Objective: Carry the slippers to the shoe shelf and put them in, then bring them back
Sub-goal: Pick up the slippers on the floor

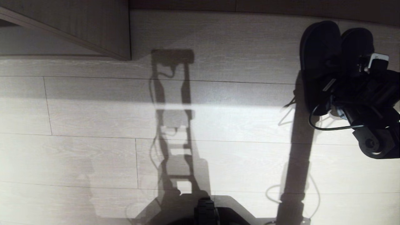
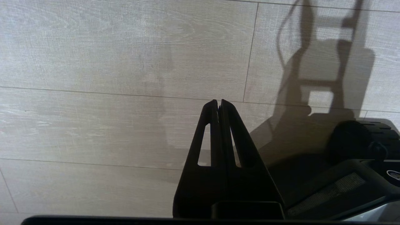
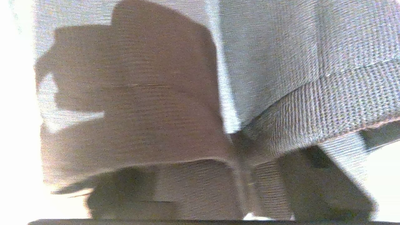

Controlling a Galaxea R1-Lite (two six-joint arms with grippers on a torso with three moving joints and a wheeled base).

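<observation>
pale plank floor; right fingers pinch the slippers, left fingers pressed together.

Plenty of open floor across the middle and left. Only blockers: the slippers sitting side by side at the far right with the right arm over them, and the slanted wooden panel at the far left corner.

Left gripper with jaws pressed together, above pale plank floor, robot's shadow alongside
</observation>
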